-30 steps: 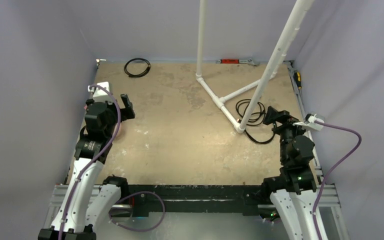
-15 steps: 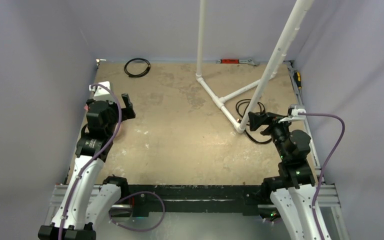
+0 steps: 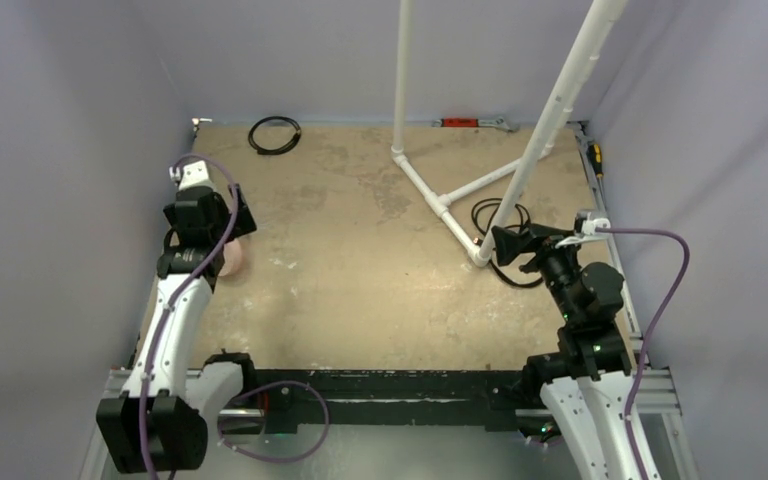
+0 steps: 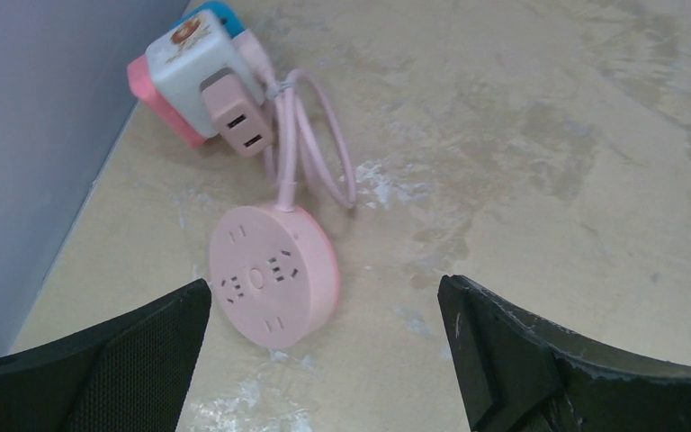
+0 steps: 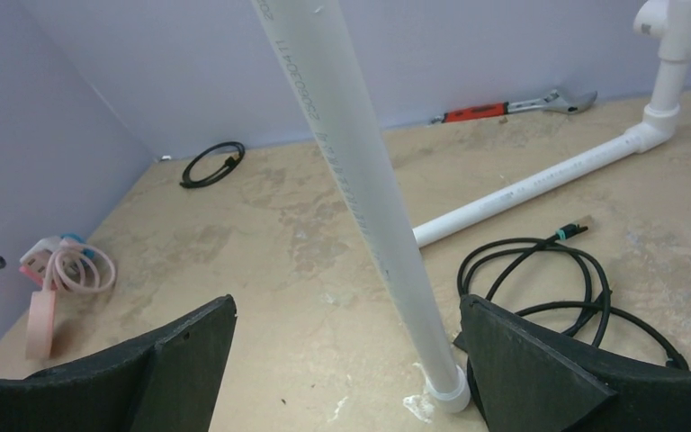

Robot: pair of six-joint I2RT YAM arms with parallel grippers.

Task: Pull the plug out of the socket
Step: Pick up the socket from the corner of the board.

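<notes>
The socket (image 4: 184, 63), a white-grey cube with pink and blue sides, lies by the left wall. The pink plug (image 4: 234, 121) sits pushed into its near face, and its thin pink cable (image 4: 319, 148) loops down to a round pink disc with holes (image 4: 274, 274). My left gripper (image 4: 324, 288) hangs open above the table. The disc lies just past its left finger and the socket farther off. From above, the left gripper (image 3: 232, 222) covers the socket, and only the disc (image 3: 235, 258) shows. My right gripper (image 3: 505, 245) is open and far from the socket (image 5: 49, 252).
A white pipe frame (image 3: 440, 200) stands on the table, and its slanted leg (image 5: 360, 180) rises just ahead of my right gripper. A black cable coil (image 3: 500, 215) lies at the leg's foot. At the back are a small black coil (image 3: 274, 134) and a red-handled wrench (image 3: 470, 123).
My left arm has moved lower, and its gripper now tips down over the disc. My right gripper turned left toward the foot of the pipe leg.
</notes>
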